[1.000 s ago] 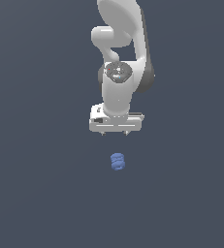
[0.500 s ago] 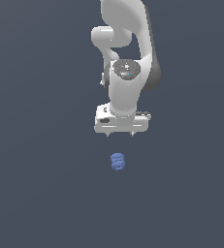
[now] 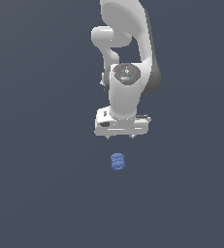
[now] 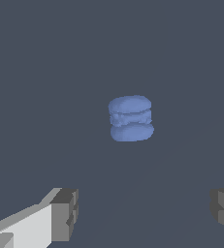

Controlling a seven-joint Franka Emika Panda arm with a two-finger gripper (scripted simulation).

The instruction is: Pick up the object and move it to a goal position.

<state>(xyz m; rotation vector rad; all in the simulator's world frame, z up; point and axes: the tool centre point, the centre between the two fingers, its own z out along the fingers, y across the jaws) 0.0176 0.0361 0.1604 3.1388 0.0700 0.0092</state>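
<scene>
The object is a small matte blue blob of stacked rounded rings, lying on the dark grey floor. In the wrist view the object sits alone, ahead of the fingers. My white gripper hangs a short way above it, a little towards the back, not touching it. Its two short fingertips point down and stand wide apart, open and empty. The wrist view shows the grey pads far apart at the frame's edges, with the gripper holding nothing.
The white arm rises behind and above the gripper. A plain dark grey surface fills the scene all round.
The arm has come down and shifted slightly towards the object, so the gripper is closer above it. The object has not moved.
</scene>
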